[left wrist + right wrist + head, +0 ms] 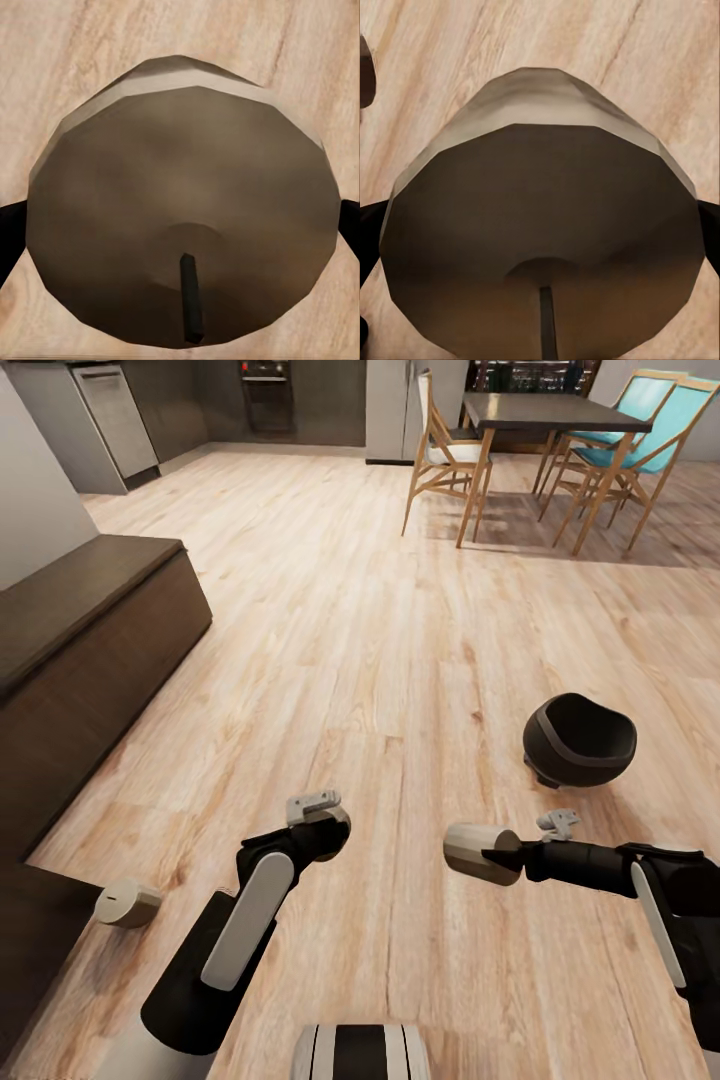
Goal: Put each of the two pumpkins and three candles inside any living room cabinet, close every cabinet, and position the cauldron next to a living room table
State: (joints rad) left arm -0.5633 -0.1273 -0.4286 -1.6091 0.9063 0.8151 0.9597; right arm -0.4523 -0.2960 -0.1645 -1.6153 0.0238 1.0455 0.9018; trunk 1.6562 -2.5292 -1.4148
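Candles: left jaws gripping one candle (180,217); right jaws gripping another (480,854); third (127,903) lying at eight o'clock.
Cauldron (579,741): sitting at two o'clock.

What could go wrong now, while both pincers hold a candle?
The left pincer grips the left candle, the right pincer the right candle, while a cabinet drawer already stands open: neither has to open it. The third candle lies on its side near the cabinet; the base might knock it rolling.

No readable text, label or number anywhere.
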